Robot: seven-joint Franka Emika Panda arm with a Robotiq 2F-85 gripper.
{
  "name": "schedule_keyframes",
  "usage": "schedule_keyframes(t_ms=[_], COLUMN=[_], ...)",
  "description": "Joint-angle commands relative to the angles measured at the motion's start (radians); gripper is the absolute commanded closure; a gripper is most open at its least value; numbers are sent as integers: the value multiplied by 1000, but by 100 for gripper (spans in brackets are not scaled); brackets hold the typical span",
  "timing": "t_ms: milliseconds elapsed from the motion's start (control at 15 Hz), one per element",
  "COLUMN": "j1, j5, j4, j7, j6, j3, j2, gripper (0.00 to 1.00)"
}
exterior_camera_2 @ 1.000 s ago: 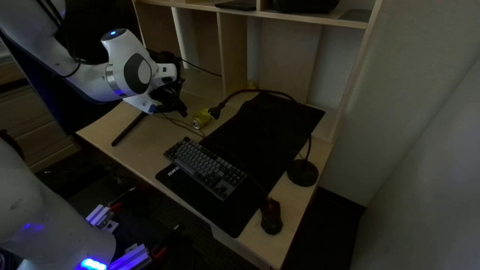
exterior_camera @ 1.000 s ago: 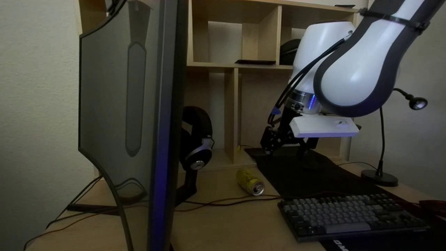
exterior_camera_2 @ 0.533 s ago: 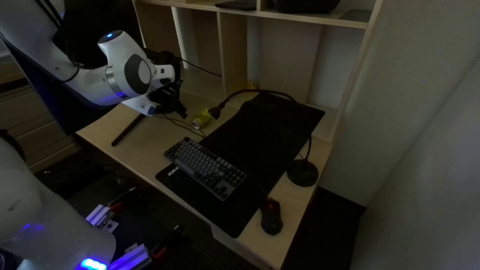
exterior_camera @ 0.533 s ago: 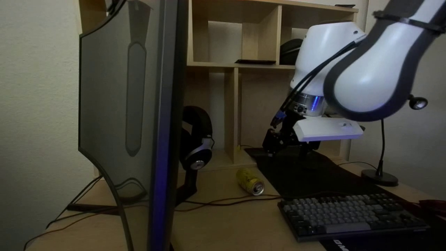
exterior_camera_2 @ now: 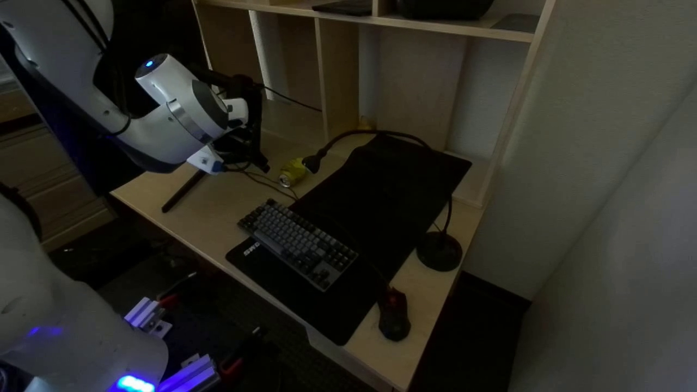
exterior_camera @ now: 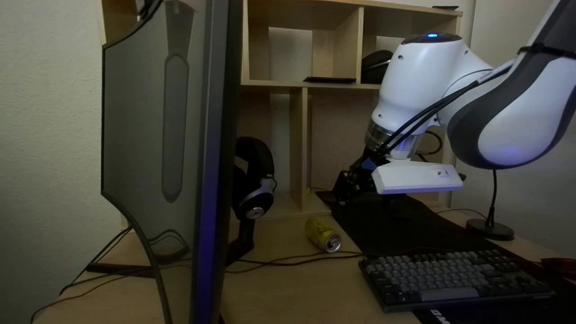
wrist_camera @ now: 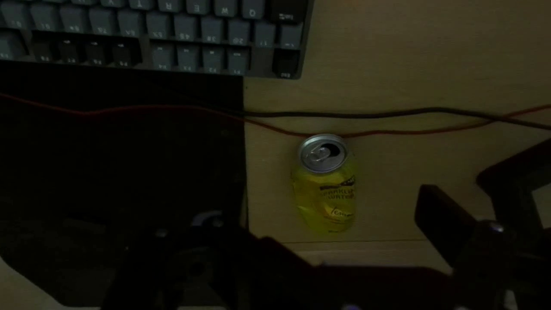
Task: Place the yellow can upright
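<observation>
The yellow can [exterior_camera: 323, 235] lies on its side on the wooden desk. It also shows in an exterior view [exterior_camera_2: 293, 172]. In the wrist view, the can [wrist_camera: 325, 200] is dented, and its silver opened top faces the keyboard. My gripper [wrist_camera: 332, 202] is open, with its dark fingers on either side of the can in that view, and holds nothing. In an exterior view, my gripper [exterior_camera: 369, 204] hangs above the desk, apart from the can. The gripper's fingers are dark and partly hidden by the wrist in both exterior views.
A keyboard [exterior_camera: 454, 276] lies on a black desk mat [exterior_camera_2: 375, 190]. Cables [wrist_camera: 387, 116] run beside the can's top. Black headphones [exterior_camera: 254, 180] hang on a stand behind the monitor [exterior_camera: 216, 162]. A desk lamp [exterior_camera_2: 440, 250], a mouse [exterior_camera_2: 394, 316] and wooden shelves [exterior_camera_2: 337, 76] stand around.
The forearm has shifted right and down in an exterior view, and the wrist has tilted and lowered slightly. The gripper stays open. The can has not moved.
</observation>
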Motion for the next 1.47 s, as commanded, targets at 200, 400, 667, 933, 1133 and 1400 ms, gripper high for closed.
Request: schedule_keyframes(t_ms=[200,400,667,933,1133,1400], j1=[0,-2,-2,-1,3,3], j5=[-50,27,-9,33,10,11], j4=[46,26,37,32,41,40], j7=[72,8,-30,-41,-10,-10], j6=[66,31,40,6,21,21], j3=[-1,22,13,22,13,13], j2=[75,113,102,99,100,102], gripper=[0,0,0,0,0,0])
